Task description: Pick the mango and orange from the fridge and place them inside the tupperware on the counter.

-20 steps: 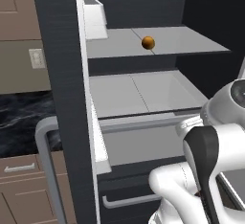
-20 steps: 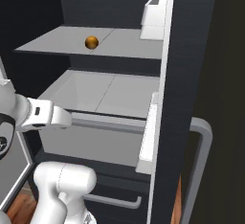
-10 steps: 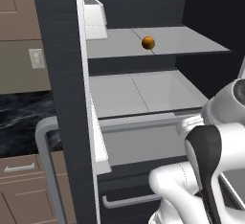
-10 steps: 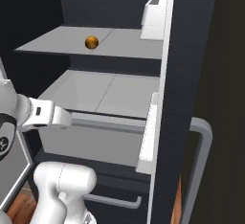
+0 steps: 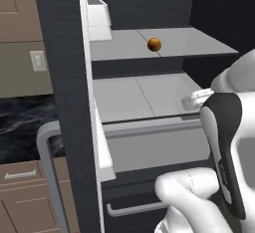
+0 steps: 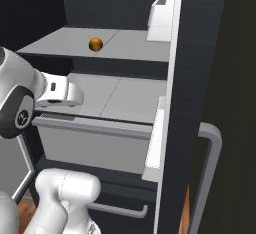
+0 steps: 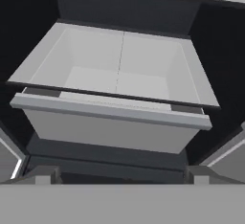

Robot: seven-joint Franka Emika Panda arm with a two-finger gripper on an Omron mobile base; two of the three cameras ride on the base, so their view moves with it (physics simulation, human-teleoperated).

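fridge (image 5: 60,77) door open, shelves reachable | orange (image 5: 154,44) alone on upper shelf, untouched | jaws' state: cannot tell | hand faces grey drawer (image 7: 115,108)

Kitchen: fridge (image 5: 64,77), marble counter (image 5: 20,127).

No legible text, labels, brands or numbers anywhere. Small dark round emblem on the arm joint (image 6: 21,118) at left of the right base view, too small to read. Pale wall outlet plate (image 5: 37,60) at upper left of the left base view, blank. Fridge (image 5: 60,92) door edge, shelves and drawer (image 7: 115,117) front plain, unmarked.
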